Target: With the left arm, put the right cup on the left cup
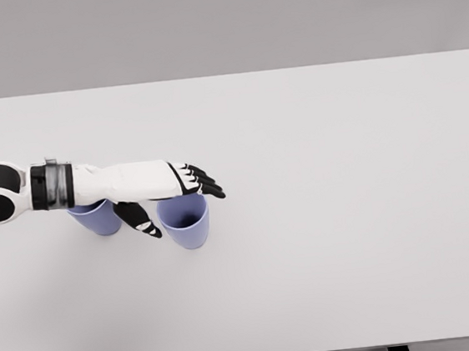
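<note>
Two lavender cups stand upright on the white table (331,216). The right cup (186,222) shows its open mouth; the left cup (96,218) is half hidden under my forearm. My left hand (175,205) hovers over the right cup's rim, with the fingers (202,181) stretched past its far side and the thumb (139,221) hanging down between the two cups. The hand is open and holds nothing. Whether it touches the rim is unclear.
The table's front edge runs along the bottom of the view, its back edge near the top. Grey wall lies behind it.
</note>
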`<action>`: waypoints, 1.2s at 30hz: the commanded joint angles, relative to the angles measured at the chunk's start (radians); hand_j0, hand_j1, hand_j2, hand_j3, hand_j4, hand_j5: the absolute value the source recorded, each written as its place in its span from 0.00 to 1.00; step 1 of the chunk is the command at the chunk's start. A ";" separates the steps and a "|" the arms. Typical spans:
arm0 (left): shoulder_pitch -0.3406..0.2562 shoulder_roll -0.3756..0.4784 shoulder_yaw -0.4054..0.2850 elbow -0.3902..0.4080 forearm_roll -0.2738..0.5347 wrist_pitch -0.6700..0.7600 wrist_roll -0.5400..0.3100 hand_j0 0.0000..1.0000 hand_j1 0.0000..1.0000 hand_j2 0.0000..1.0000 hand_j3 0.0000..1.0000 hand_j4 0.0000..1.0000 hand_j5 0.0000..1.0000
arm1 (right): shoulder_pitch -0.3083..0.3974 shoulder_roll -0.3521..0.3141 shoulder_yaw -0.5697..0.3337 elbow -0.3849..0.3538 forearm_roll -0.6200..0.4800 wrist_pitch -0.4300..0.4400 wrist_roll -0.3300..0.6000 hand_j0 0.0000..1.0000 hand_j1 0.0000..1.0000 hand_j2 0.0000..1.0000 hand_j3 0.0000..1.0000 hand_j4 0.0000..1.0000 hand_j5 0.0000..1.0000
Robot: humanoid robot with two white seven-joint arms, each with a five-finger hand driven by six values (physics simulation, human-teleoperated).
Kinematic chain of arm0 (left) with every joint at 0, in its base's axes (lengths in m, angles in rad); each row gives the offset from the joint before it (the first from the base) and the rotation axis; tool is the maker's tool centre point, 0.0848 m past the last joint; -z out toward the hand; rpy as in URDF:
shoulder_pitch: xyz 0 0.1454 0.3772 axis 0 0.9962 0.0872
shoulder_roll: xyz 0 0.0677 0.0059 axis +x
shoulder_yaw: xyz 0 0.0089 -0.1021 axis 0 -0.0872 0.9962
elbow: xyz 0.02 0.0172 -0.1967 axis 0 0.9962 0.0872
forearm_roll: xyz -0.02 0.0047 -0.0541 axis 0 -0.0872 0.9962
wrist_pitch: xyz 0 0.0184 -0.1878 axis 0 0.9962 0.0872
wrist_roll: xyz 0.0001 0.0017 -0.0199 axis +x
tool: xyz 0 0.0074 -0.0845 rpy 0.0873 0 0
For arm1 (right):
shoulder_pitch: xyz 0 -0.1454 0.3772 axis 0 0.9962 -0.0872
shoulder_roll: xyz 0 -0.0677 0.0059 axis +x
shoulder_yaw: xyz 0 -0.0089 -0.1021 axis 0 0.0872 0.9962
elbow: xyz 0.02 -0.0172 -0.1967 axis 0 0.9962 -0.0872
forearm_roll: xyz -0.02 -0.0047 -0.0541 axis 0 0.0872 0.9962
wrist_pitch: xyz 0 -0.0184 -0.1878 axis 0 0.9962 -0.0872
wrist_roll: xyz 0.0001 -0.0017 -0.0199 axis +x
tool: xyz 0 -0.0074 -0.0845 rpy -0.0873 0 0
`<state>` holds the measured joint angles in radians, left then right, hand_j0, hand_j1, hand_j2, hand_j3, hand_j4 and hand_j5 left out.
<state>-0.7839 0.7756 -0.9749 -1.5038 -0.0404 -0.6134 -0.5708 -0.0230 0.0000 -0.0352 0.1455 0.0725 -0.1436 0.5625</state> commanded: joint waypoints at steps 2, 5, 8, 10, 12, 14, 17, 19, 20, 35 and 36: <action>0.002 -0.010 0.001 0.004 -0.013 0.003 0.002 1.00 1.00 1.00 1.00 1.00 1.00 | 0.000 0.000 0.000 0.000 0.001 -0.001 0.000 1.00 1.00 1.00 1.00 1.00 1.00; 0.003 -0.013 0.001 0.008 -0.019 0.003 0.000 1.00 1.00 1.00 1.00 1.00 1.00 | 0.000 0.000 0.000 0.000 0.001 -0.001 0.000 1.00 1.00 1.00 1.00 1.00 1.00; 0.005 -0.016 -0.001 0.013 -0.021 0.003 0.002 1.00 1.00 1.00 1.00 1.00 1.00 | 0.000 0.000 0.000 0.000 0.001 -0.001 0.000 1.00 1.00 1.00 1.00 1.00 1.00; 0.012 -0.019 0.001 0.019 -0.036 0.003 0.002 1.00 1.00 1.00 1.00 1.00 1.00 | 0.000 0.000 0.000 0.000 0.001 -0.001 0.000 1.00 1.00 1.00 1.00 1.00 1.00; 0.017 -0.019 0.001 0.020 -0.038 0.003 0.003 0.99 0.99 0.99 0.99 0.99 0.99 | 0.000 0.000 0.000 0.000 0.001 -0.001 0.000 1.00 1.00 1.00 1.00 1.00 1.00; 0.017 -0.021 0.002 0.020 -0.035 0.003 0.005 0.80 0.80 0.80 0.80 0.80 0.80 | 0.000 0.000 0.000 0.000 0.001 -0.001 0.000 1.00 1.00 1.00 1.00 1.00 1.00; 0.018 -0.021 0.001 0.020 -0.035 0.003 0.022 0.62 0.62 0.62 0.62 0.62 0.62 | 0.000 0.000 0.000 0.000 0.001 -0.001 0.000 1.00 1.00 1.00 1.00 1.00 1.00; 0.018 -0.019 0.001 0.019 -0.032 0.003 0.026 0.57 0.57 0.57 0.57 0.57 0.57 | 0.000 0.000 0.000 0.000 0.001 -0.001 0.000 1.00 1.00 1.00 1.00 1.00 1.00; 0.018 -0.019 0.001 0.019 -0.030 0.003 0.026 0.57 0.57 0.57 0.57 0.57 0.57 | 0.000 0.000 0.000 0.000 0.001 -0.001 0.000 1.00 1.00 1.00 1.00 1.00 1.00; -0.080 0.192 0.027 -0.139 0.208 0.003 0.023 0.48 0.48 0.48 0.48 0.48 0.48 | 0.000 0.000 0.000 0.000 0.001 -0.001 0.000 1.00 1.00 1.00 1.00 1.00 1.00; -0.090 0.208 0.027 -0.144 0.217 0.003 0.023 0.48 0.48 0.48 0.48 0.48 0.48 | 0.000 0.000 0.000 0.000 0.001 -0.001 0.000 1.00 1.00 1.00 1.00 1.00 1.00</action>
<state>-0.8820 0.9465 -0.9493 -1.6293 0.1438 -0.6115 -0.5485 -0.0230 0.0000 -0.0352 0.1455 0.0725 -0.1436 0.5625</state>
